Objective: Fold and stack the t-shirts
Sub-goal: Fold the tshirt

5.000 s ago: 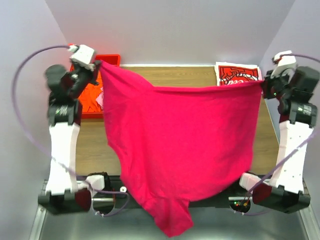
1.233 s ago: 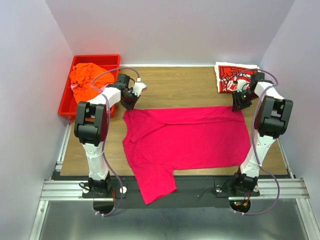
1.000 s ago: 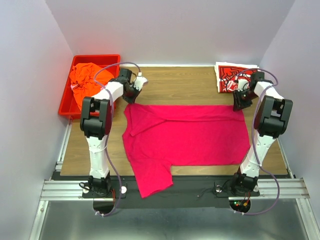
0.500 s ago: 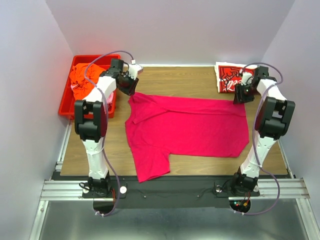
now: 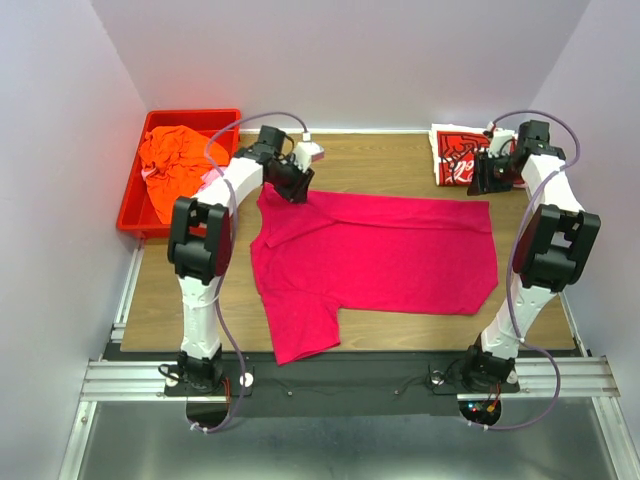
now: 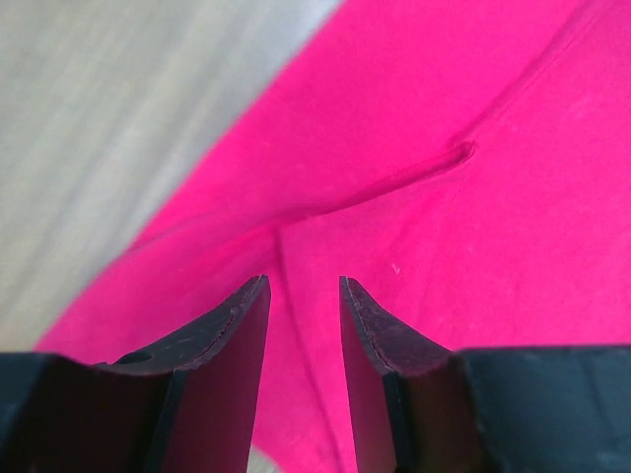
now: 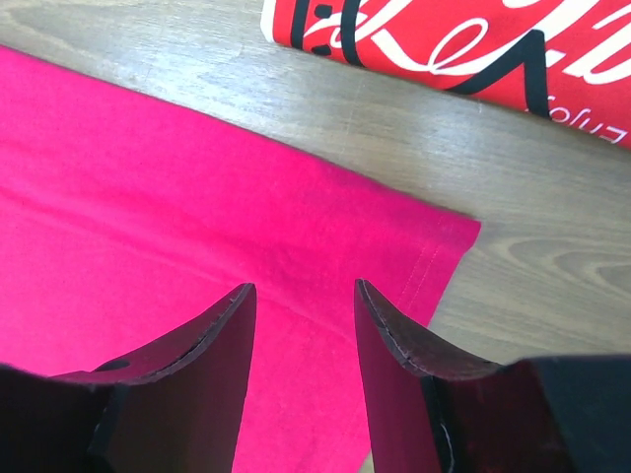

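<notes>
Two robot arms reach across a wooden table (image 5: 370, 160) where a magenta-pink t-shirt (image 5: 390, 260) lies spread flat, one sleeve pointing toward the near edge. The left gripper (image 6: 301, 286) hovers over the shirt's far left corner, fingers apart with nothing between them. The right gripper (image 7: 301, 288) hovers over the far right corner, also parted and empty. Just beyond it lies a folded red-and-white Coca-Cola t-shirt (image 7: 473, 39). An orange t-shirt (image 5: 170, 160) sits bunched in a red bin (image 5: 190, 116) at far left.
</notes>
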Robot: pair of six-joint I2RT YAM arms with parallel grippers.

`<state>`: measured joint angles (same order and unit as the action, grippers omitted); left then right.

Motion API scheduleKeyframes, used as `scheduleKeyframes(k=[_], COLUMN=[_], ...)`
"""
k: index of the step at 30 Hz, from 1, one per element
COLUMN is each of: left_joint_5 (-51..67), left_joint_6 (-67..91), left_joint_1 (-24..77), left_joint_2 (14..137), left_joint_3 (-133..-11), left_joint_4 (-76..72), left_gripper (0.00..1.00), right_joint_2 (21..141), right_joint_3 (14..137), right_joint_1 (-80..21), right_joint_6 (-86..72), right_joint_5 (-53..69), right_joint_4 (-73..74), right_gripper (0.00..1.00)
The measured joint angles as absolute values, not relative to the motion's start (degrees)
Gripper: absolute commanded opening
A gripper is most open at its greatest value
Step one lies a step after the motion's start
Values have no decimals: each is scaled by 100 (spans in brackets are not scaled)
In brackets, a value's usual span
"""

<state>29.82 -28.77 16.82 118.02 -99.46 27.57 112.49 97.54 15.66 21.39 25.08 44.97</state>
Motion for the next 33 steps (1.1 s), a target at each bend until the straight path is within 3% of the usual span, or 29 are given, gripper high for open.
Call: scheduleKeyframes(k=[7,22,29,33], left_joint_5=[2993,2827,2978,3074], left_joint_6=[-2757,-2692,-2696,-2718], left_joint_1=[1789,1791,1815,1833], left_joint_2=[12545,12661,12820,12820], left_joint_3=[-9953,-10106,-10228,-10228], left_joint_4=[2880,2858,2875,2904], left_gripper=[48,48,34,14], right_joint_2=[11220,11218,11218,11218], right_joint_3=[9574,9426,9426,9426], right_joint_1=[1566,1566,1566,1566], right_joint_6=[2121,2154,2217,2228], right_joint_5=[2491,2659,2681,2683], right_joint_4=[4563,4674,4727,4744], right_gripper=[50,50,49,49])
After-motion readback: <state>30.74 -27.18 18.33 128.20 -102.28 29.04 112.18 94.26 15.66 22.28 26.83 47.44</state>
